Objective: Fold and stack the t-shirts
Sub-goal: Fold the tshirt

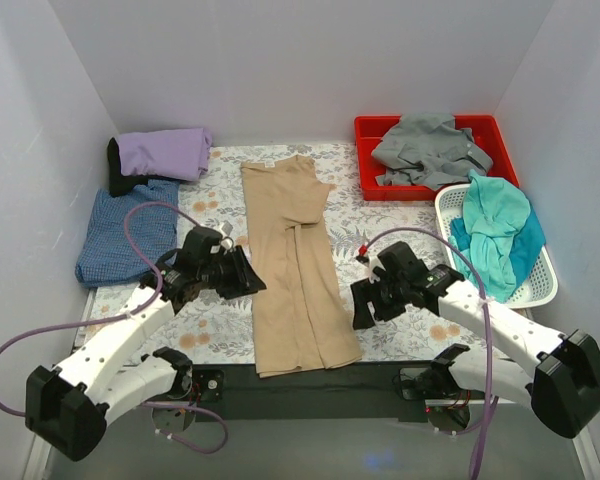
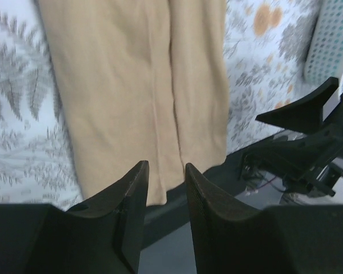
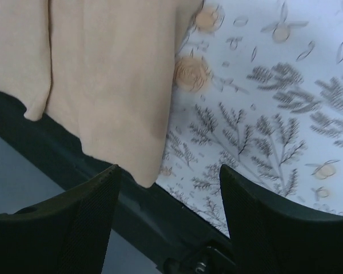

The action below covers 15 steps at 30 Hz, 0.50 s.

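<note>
The tan-beige t-shirt [image 1: 295, 270] lies folded lengthwise into a long strip down the middle of the floral cloth, its hem at the near edge. It also shows in the left wrist view [image 2: 131, 85] and the right wrist view [image 3: 114, 74]. My left gripper [image 1: 242, 272] hovers at its left edge, jaws a narrow gap apart and empty [image 2: 167, 164]. My right gripper [image 1: 360, 305] hovers at its right edge near the hem corner, wide open and empty [image 3: 169, 166]. The lavender shirt [image 1: 165, 152] lies folded at the back left. The textured blue shirt [image 1: 120, 230] lies in front of it.
A red bin [image 1: 370, 185] at the back right holds the crumpled grey shirt [image 1: 430, 150]. A white basket [image 1: 540, 285] on the right holds the teal shirt [image 1: 495, 230]. A black item [image 1: 120, 170] sits under the lavender shirt. White walls enclose the table.
</note>
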Available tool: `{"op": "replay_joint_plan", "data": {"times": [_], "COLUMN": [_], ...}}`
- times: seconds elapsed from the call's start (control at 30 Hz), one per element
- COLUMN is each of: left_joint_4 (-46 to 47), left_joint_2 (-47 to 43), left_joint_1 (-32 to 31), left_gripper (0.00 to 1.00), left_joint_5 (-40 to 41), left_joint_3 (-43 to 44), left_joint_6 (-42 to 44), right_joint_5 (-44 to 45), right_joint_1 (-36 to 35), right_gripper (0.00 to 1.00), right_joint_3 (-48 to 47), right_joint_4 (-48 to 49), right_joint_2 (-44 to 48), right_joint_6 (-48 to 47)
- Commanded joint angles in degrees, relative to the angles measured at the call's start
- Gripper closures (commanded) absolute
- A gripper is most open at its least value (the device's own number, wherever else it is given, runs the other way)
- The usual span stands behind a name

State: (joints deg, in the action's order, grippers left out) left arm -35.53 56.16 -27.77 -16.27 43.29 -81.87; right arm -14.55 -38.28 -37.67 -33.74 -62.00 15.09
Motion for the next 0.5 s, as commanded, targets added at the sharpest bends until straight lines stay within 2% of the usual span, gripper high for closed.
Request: {"op": "replay_joint_plan", "data": {"times": [0.0, 0.23, 0.47], "left_joint_4": [-7.1, -14.8, -18.3], "left_joint_2": [-5.6, -16.1, -18.6], "left_joint_1": [-2.8, -7.4, -8.2], "left_gripper": [0.69, 0.69, 0.69], "left_joint_5": [0.2, 0.5, -0.6], "left_joint_3": [-5.8, -13.6, -16.5], "left_joint_6": [-8.4, -14.8, -15.5], "right_joint_5": [-8.0, -11.8, -10.5], "right_joint_1": [-0.4, -1.4, -2.2], "right_gripper": [0.24, 0.23, 0.23], "right_joint_3": [4.2, 12.1, 15.3], "right_joint_4": [0.4, 1.6, 2.4], "right_joint_2": [4.8, 14.1, 14.5], "right_joint_6": [4.0, 9.2, 11.8]}}
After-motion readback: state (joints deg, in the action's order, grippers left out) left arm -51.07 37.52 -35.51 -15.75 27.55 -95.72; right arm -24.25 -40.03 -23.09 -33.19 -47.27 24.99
